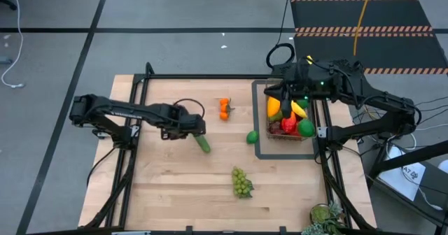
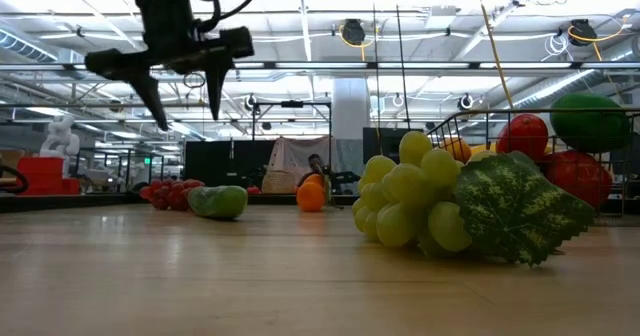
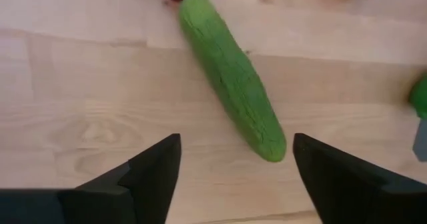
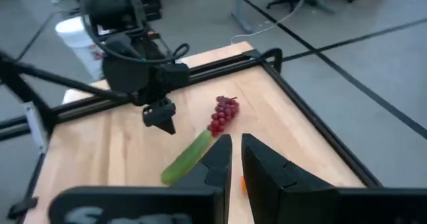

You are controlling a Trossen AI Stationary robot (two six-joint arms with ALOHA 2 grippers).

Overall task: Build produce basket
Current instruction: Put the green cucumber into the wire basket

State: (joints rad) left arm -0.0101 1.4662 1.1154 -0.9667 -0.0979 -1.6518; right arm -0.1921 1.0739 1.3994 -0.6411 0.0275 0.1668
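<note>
Left wrist view, cucumber [image 3: 230, 77] just beyond open left gripper [image 3: 233, 177]

Basket [image 1: 288, 116] at table's [image 1: 175, 193] right edge, fruits inside. Lime [image 1: 252, 137] just left of it. Orange [image 1: 224, 108] farther left; cucumber [image 1: 202, 143] left-centre; grapes [image 1: 242, 182] nearer front.

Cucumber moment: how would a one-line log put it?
left gripper: open above cucumber | right gripper: shut over basket | cucumber: on table
</note>
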